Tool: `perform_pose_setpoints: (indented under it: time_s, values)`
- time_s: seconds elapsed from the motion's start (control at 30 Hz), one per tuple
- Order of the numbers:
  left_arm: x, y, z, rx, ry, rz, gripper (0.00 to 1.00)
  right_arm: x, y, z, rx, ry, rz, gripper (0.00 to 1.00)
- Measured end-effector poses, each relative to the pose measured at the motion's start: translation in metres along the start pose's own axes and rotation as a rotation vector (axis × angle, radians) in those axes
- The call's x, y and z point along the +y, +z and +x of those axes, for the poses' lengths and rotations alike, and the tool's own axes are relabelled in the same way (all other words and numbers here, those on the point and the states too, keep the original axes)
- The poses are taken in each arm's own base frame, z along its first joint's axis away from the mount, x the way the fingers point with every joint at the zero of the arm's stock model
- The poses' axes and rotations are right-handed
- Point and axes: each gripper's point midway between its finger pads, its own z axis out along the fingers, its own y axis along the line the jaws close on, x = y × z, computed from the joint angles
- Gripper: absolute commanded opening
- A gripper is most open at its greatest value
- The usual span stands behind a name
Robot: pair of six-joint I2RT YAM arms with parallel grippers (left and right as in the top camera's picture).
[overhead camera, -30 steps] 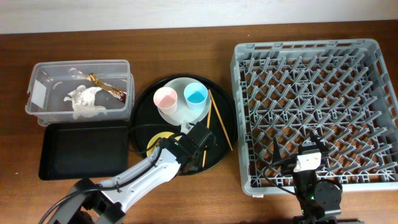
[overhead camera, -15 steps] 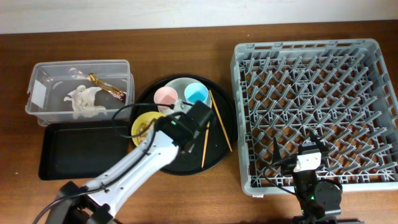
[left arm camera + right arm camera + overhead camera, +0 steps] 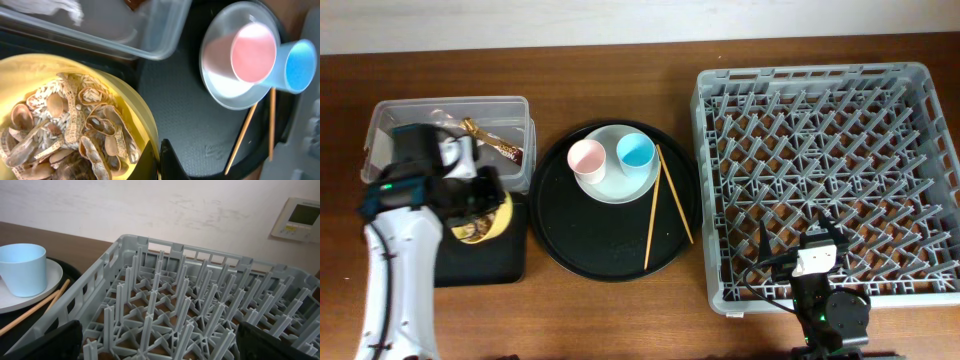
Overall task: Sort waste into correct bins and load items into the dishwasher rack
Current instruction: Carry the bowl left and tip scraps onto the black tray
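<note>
The dishwasher rack [image 3: 810, 72] stands at the right of the table [image 3: 620, 45] as it did a second ago. The right gripper [image 3: 159, 341] hangs at the rack's near edge as before. Its fingers are spread wide to the lower corners of the right wrist view and grip nothing.

The change is on the left. Half a second ago the left arm [image 3: 395, 270] reached over the round black tray [image 3: 590, 255], with the yellow bowl [image 3: 488, 222] at that tray's left part. Now the arm has swung across to the left. The bowl is over the right end of the shallow black tray [image 3: 480, 268], just in front of the clear tub [image 3: 510, 108]. The bowl hangs above that tray.

The left gripper [image 3: 159, 161] is closed narrowly on the bowl's rim. The left wrist view shows one dark finger [image 3: 172, 162] against the outside of the rim, and the other is hidden.

The bowl is bright yellow and heaped with food scraps [image 3: 65, 130]: split peanut shells, pale husks and small beige grains.

On the round tray, the plate [image 3: 615, 188] has not moved and carries the pink cup [image 3: 586, 157] and the blue cup [image 3: 635, 152] side by side. The chopsticks [image 3: 651, 215] lie to its right, close together at their far ends and splayed apart toward the near side. The foil wrapper [image 3: 495, 143] lies in the tub.
</note>
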Motion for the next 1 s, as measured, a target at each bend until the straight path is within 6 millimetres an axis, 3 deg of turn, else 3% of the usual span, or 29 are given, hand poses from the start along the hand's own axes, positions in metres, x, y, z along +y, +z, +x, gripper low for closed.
perform_pose_setpoints:
  time_s: [0.17, 0.33, 0.5, 0.67, 1.0]
  values:
    - [0.031, -0.017, -0.016, -0.068, -0.115, 0.081, 0.0, 0.0, 0.0, 0.0, 0.0, 0.0, 0.0, 0.98]
    - [0.053, -0.017, -0.027, -0.163, -0.195, 0.209, 0.0, 0.0, 0.0, 0.0, 0.0, 0.0, 0.0, 0.98]
    - [0.081, -0.016, -0.02, -0.272, -0.301, 0.405, 0.0, 0.0, 0.0, 0.0, 0.0, 0.0, 0.0, 0.98]
    - [0.105, -0.032, -0.013, -0.377, -0.387, 0.537, 0.0, 0.0, 0.0, 0.0, 0.0, 0.0, 0.0, 0.98]
    - [0.115, -0.057, -0.012, -0.494, -0.403, 0.677, 0.0, 0.0, 0.0, 0.0, 0.0, 0.0, 0.0, 0.98]
